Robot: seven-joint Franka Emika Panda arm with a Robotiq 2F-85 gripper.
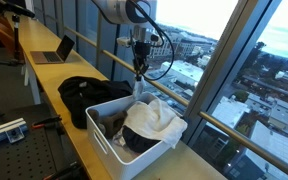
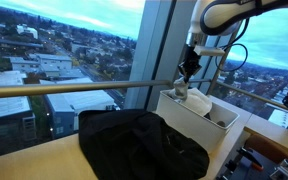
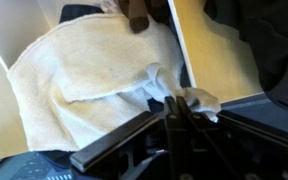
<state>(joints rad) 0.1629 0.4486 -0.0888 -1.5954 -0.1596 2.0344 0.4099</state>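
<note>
End effector (image 3: pixel 174 106): fingers pinched narrow on a greyish-white sock.
Towel: draped over the white rectangular plastic bin (image 1: pixel 102 136) on the wooden bench (image 1: pixel 46 74).
Exterior view only: open grey laptop (image 1: pixel 54 48), far along the bench.

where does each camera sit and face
An exterior view: beside the counter, looking along it past the white bin to the laptop; arm, claw show.
An exterior view: on the counter, facing the window over the black garment; arm, claw show.
Wrist view: above the bin, looking down at the white cloth; claw shows.
Exterior views share bin, garment, claw.
</note>
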